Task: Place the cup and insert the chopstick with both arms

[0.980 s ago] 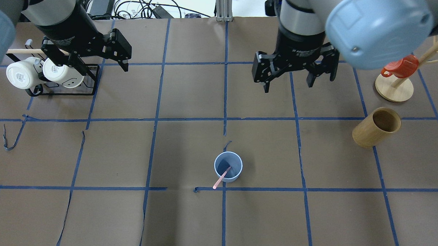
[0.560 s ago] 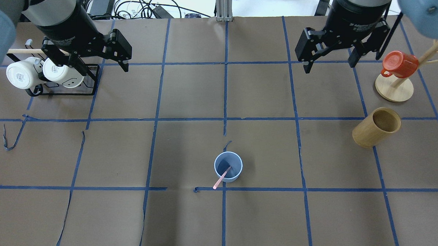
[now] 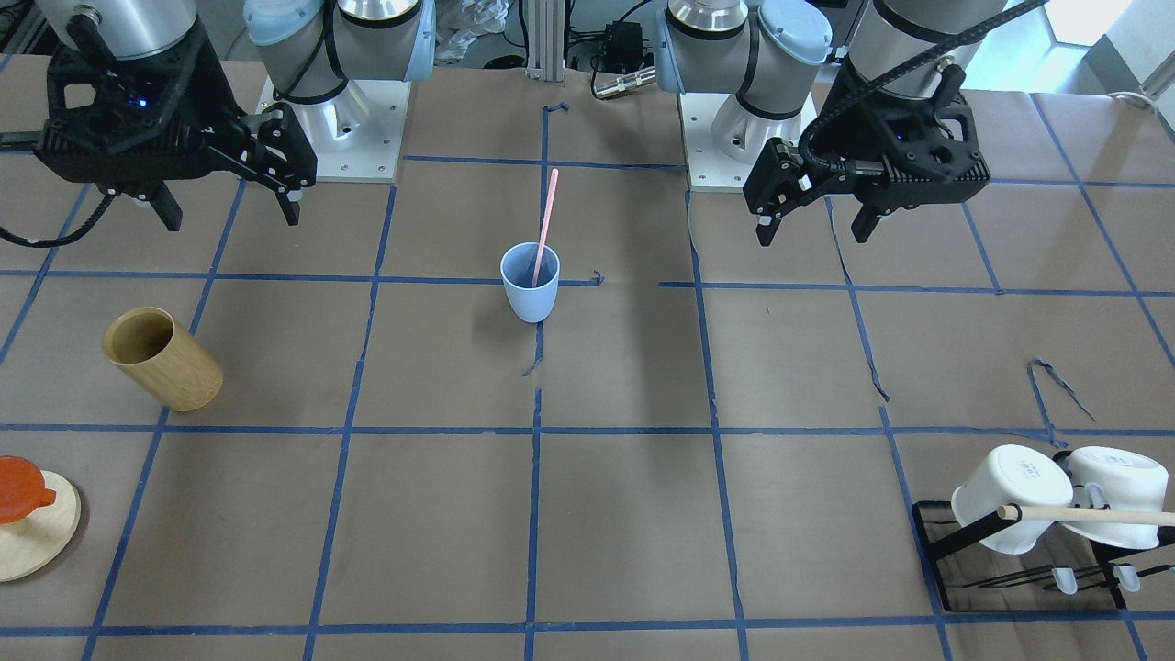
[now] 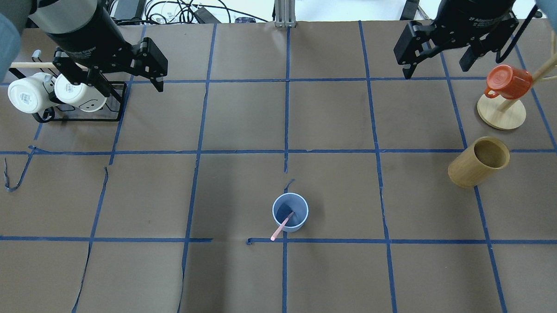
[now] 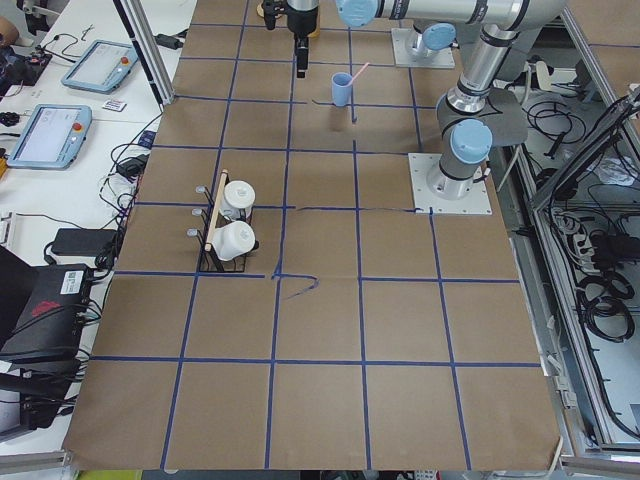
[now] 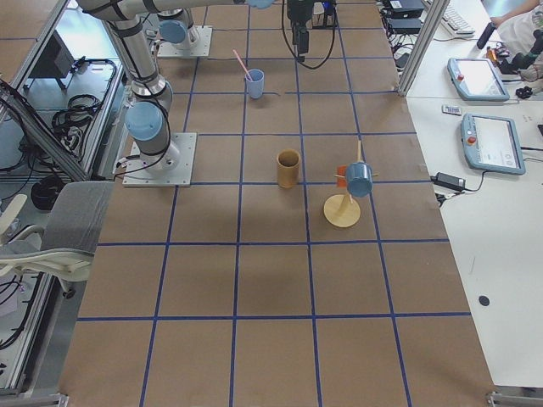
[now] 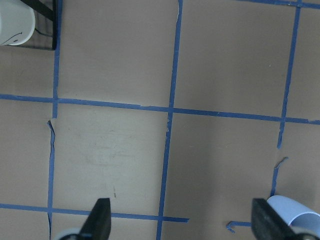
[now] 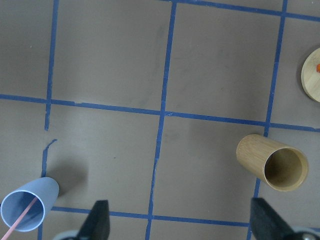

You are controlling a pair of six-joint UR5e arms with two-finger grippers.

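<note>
One brown paper-covered table (image 4: 242,118), gridded in blue tape, fills my views. Above it I see the left gripper (image 3: 812,231) and the right gripper (image 3: 231,218), well apart, one toward each side, both with fingers spread wide and holding nothing. Between them the pale blue plastic cup (image 3: 530,298) stands upright on the paper. The thin pink chopstick (image 3: 546,216) leans inside it, its top sticking out past the rim.
</note>
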